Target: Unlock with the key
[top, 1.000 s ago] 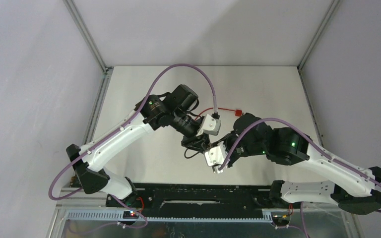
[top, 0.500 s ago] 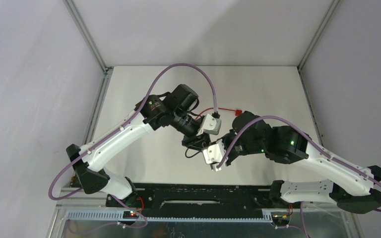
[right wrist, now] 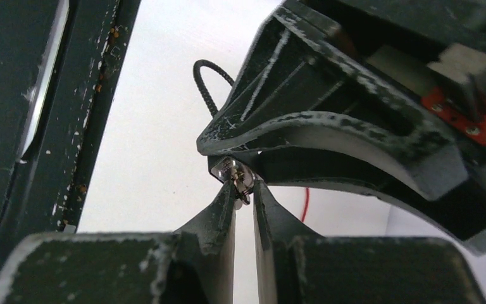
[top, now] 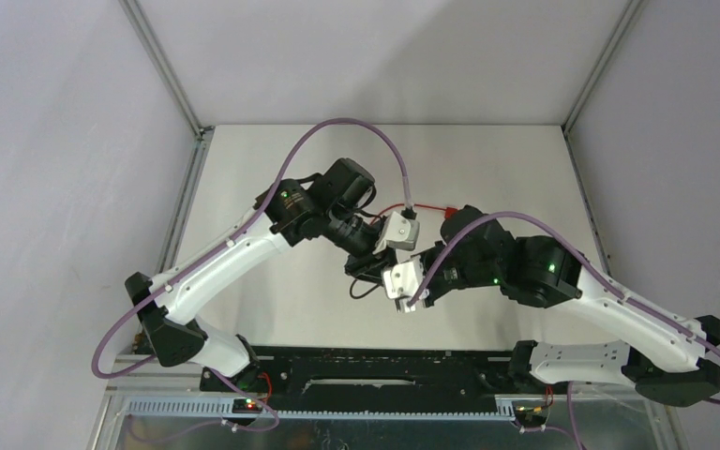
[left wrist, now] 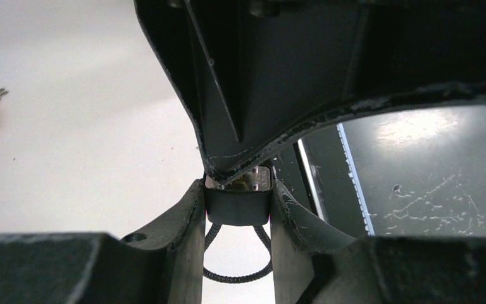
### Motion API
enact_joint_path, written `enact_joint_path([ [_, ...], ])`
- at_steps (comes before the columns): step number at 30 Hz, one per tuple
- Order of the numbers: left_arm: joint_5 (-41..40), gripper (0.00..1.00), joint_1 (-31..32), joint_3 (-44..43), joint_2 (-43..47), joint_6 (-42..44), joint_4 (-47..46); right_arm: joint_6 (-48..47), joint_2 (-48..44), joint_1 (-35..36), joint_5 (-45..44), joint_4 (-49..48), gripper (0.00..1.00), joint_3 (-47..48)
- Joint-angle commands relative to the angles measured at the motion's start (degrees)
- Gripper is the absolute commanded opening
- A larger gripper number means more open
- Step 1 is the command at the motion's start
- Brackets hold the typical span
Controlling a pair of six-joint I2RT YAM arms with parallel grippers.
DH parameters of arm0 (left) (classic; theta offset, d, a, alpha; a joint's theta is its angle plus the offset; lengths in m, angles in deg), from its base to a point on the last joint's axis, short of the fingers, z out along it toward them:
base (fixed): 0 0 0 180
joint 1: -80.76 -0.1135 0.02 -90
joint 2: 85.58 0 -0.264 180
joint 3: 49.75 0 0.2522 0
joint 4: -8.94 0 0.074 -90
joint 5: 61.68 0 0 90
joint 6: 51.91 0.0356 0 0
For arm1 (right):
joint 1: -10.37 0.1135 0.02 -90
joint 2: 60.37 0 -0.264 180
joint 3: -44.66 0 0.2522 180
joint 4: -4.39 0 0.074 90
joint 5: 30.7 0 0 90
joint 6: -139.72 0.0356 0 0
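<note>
Right claw (right wrist: 244, 194) nearer, key (right wrist: 242, 182) at lock (left wrist: 238, 204)

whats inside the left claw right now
A small black padlock sits clamped in the left claw, its cable loop sticking out. The right claw covers the lock's front in the left wrist view; the right wrist view shows a key at its keyhole.
</note>
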Motion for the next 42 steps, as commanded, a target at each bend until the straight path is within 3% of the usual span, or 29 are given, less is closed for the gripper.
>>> enact_joint_path([
  [1,-2.8,0.0,0.5,-2.2,1.1,-5.0,-8.2,8.7,0.4,-4.3,5.2,-7.7,0.0,-2.1],
  [14,-21.2,0.0,0.5,-1.2,2.1,-9.4,-17.1,30.5,-0.9,-23.6,25.9,-18.0,0.0,-8.5],
  [23,-31.4,0.0,2.0,1.4,3.9,-6.1,-18.9,42.0,1.7,-34.3,39.7,-24.3,0.0,-10.9],
  [36,-38.4,0.0,3.3,3.3,4.7,-3.3,-20.3,48.9,2.3,-39.9,50.1,-30.2,0.0,-13.7],
  [38,-39.1,0.0,3.4,3.9,4.9,-2.9,-20.4,51.1,2.1,-41.6,51.2,-31.3,0.06,-13.8],
  [42,-40.0,0.0,3.9,4.0,5.0,-2.1,-20.3,54.1,1.4,-43.5,51.5,-33.1,0.33,-13.8],
])
